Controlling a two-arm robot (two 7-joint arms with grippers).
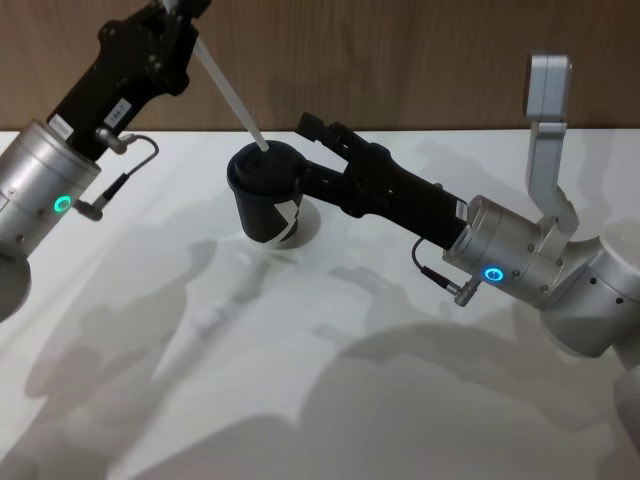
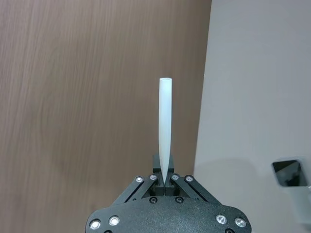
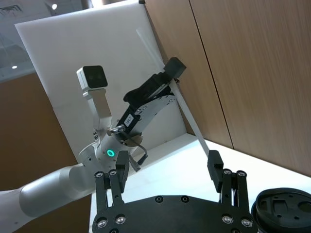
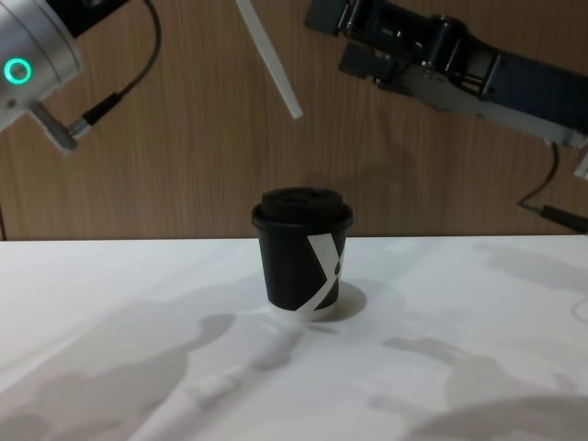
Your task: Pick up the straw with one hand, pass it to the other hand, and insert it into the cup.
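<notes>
Your left gripper (image 2: pixel 164 180) pinches the straw (image 1: pixel 230 95) near its middle, high at the far left. The straw slants down to the right, its free tip hanging above the cup (image 4: pixel 303 262), clear of it. Your right gripper (image 1: pixel 320 127), fingers spread, hovers above the cup's right side.

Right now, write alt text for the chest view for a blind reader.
A thin white drinking straw slants down from above, its lower end hanging above a small black lidded paper cup on the white table. The open right hand is at upper right, the left arm's silver wrist at upper left.
</notes>
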